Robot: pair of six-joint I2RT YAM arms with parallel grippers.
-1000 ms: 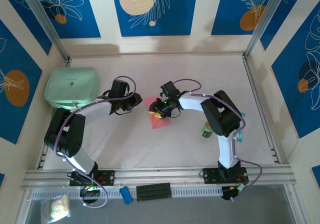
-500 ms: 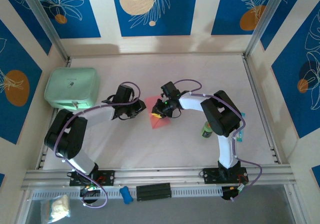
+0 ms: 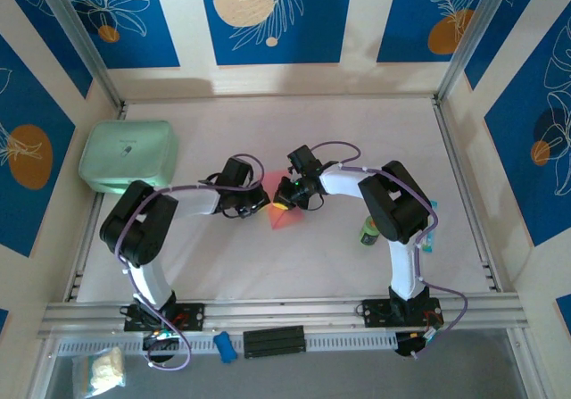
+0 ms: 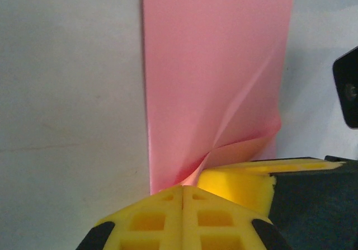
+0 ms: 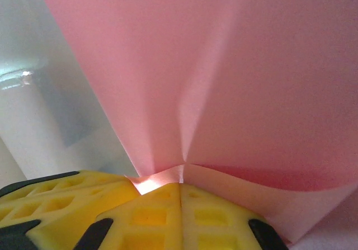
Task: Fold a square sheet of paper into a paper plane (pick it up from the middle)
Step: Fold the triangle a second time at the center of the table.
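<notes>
The pink sheet (image 3: 285, 218) lies on the white table (image 3: 339, 131) at the centre of the top view, between the two claws. The left claw (image 3: 256, 202) is set against its left side and the right claw (image 3: 284, 195) against its upper part, so that the two claws stand just beside each other over the paper.

In the left wrist view the left claw is seen fully closed at the bottom centre of the frame. Its yellow fingers (image 4: 151, 222) are pressed together and the near edge of the sheet is pinched between them. From that pinch the paper is drawn up into a curled ridge that runs toward the right edge, while the rest lies flat toward the top of the frame.

In the right wrist view the right claw is likewise closed at the bottom centre, with the edge of the sheet clamped between its yellow fingers (image 5: 218, 222). A crease rises from the grip toward the top of the frame.

A mint-green case (image 3: 128, 155) rests at the left of the table, well apart from the sheet. A small green can (image 3: 368, 232) stands beside the right arm.
</notes>
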